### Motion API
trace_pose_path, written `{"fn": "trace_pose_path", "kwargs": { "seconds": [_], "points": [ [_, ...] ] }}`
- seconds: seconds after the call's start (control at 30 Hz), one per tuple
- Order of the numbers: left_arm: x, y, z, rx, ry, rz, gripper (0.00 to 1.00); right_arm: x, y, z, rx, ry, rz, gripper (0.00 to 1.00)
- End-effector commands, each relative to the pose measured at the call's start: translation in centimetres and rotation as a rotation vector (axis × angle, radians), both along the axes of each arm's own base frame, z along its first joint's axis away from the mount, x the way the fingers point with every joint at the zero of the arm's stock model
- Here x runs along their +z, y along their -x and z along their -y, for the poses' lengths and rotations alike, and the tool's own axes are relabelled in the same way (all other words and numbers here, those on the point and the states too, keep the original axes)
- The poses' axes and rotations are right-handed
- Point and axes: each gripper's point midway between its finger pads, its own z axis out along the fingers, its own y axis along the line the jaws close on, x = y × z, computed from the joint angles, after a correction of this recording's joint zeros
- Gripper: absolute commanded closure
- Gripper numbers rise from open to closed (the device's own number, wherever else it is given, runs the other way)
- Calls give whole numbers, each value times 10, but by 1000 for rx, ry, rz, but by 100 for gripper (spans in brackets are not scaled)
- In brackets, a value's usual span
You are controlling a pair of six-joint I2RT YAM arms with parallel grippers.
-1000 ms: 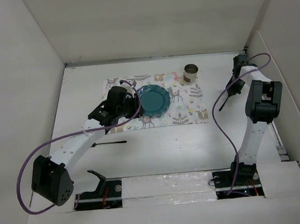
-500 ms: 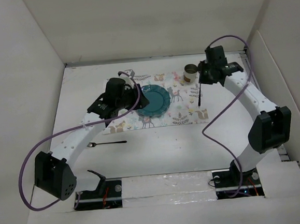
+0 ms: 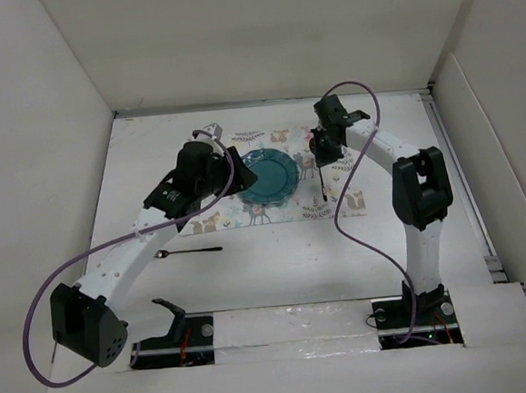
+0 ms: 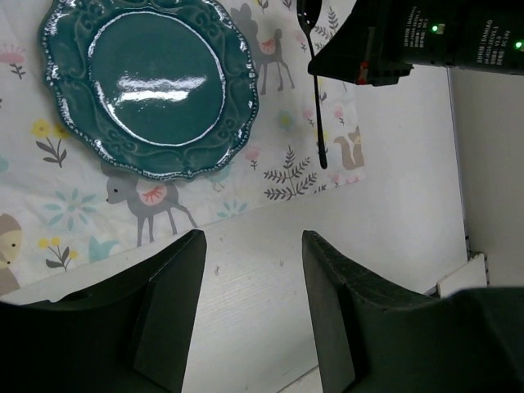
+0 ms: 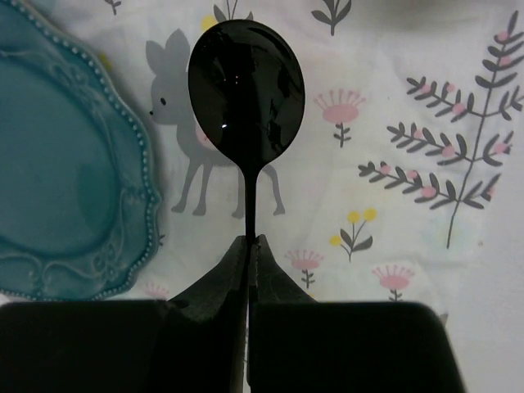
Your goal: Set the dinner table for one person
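Near the far edge of the worktop (image 3: 287,267), which spreads under both arms, your right fingers (image 5: 214,282) are clamped on the spoon (image 5: 246,90); lower it straight, handle toward the near edge, just right of the plate (image 3: 269,175) on the mat (image 3: 341,199). Left fingers (image 4: 168,311) hang apart.

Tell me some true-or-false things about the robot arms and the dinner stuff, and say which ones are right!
The right gripper holds a black spoon. True.
The plate is red. False: it is teal.
The fork lies on the plate. False: it lies on the bare table, off the placemat.
The left gripper is open and empty. True.
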Motion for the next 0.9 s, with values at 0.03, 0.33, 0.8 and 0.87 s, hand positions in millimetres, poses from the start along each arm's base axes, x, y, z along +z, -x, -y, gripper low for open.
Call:
{"fn": "trace_pose_path", "kwargs": {
  "seconds": [0.03,0.33,0.8,0.87],
  "points": [
    [4,10,-18,88,12,-1,52,1,-22,-5,-20,-31,26,100],
    [-6,17,-45,224,-16,-27,53,-32,-29,0,-54,-7,-26,100],
    [-22,27,-74,386,-63,-91,63,96,-25,-13,-87,-99,189,46],
    [-30,31,-75,404,-55,-126,70,114,-8,-25,-52,-112,227,59]
  ]
}}
